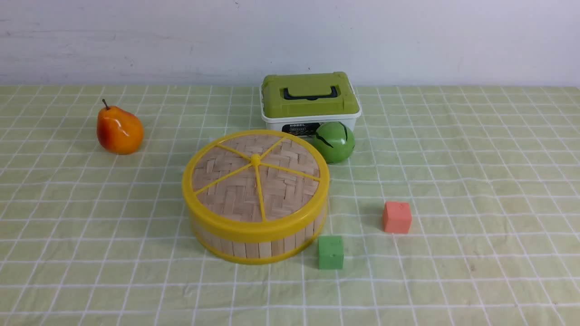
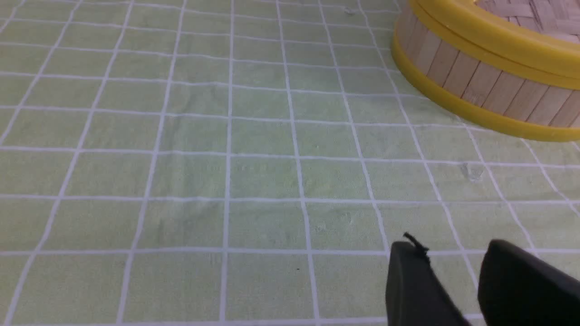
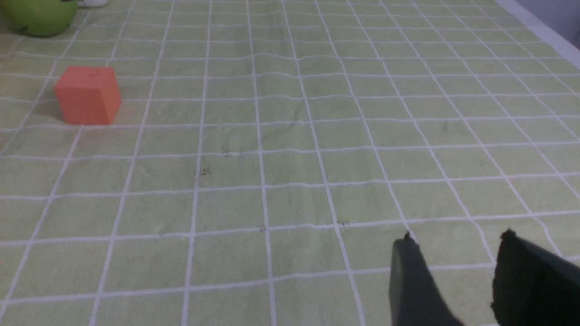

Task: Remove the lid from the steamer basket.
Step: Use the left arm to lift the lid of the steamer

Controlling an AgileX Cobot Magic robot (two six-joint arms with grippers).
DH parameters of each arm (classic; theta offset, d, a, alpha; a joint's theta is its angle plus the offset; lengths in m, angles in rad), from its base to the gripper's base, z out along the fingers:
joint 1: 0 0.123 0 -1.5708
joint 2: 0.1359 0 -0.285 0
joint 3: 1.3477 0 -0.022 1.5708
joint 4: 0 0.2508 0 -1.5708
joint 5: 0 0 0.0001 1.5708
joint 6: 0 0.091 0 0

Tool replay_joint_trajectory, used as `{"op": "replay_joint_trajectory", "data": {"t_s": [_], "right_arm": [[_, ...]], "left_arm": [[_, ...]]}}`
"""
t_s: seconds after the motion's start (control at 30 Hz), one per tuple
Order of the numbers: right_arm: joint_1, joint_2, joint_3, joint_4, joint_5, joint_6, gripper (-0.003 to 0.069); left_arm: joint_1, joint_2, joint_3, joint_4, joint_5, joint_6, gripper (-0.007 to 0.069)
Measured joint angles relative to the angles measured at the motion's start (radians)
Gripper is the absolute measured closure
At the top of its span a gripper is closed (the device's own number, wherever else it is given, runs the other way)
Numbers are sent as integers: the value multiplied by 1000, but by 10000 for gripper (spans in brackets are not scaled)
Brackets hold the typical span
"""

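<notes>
The lid point(image 1: 256, 179), a woven tan bamboo disc with yellow rim, spokes and centre knob, sits closed on the steamer basket point(image 1: 253, 246), whose wooden slat wall and yellow bottom rim show below it, mid-table. Neither arm shows in the front view. In the left wrist view the basket wall point(image 2: 480, 86) and the lid's rim point(image 2: 498, 36) are some way off from my left gripper point(image 2: 453, 249), which is open and empty over bare cloth. My right gripper point(image 3: 455, 240) is open and empty over the cloth; the basket is out of its view.
A white box with green lid point(image 1: 309, 102) and a green ball point(image 1: 334, 141) stand just behind the basket. A green cube point(image 1: 331, 252) lies at its front right, an orange cube point(image 1: 397, 217) point(image 3: 88, 95) further right. A pear point(image 1: 118, 130) lies far left.
</notes>
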Motion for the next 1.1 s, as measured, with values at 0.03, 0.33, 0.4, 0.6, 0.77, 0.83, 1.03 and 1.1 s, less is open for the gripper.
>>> {"op": "replay_joint_trajectory", "data": {"t_s": [0.03, 0.33, 0.4, 0.6, 0.77, 0.83, 1.03, 1.1], "right_arm": [[0, 0, 0, 0, 0, 0, 418], [0, 0, 0, 0, 0, 0, 418], [0, 0, 0, 0, 0, 0, 418], [0, 0, 0, 0, 0, 0, 418], [0, 0, 0, 0, 0, 0, 418], [0, 0, 0, 0, 0, 0, 418], [0, 0, 0, 0, 0, 0, 418], [0, 0, 0, 0, 0, 0, 418]], "left_arm": [[0, 0, 0, 0, 0, 0, 403], [0, 0, 0, 0, 0, 0, 403], [0, 0, 0, 0, 0, 0, 403], [0, 0, 0, 0, 0, 0, 403], [0, 0, 0, 0, 0, 0, 395], [0, 0, 0, 0, 0, 1, 391], [0, 0, 0, 0, 0, 1, 388], [0, 0, 0, 0, 0, 1, 386]]}}
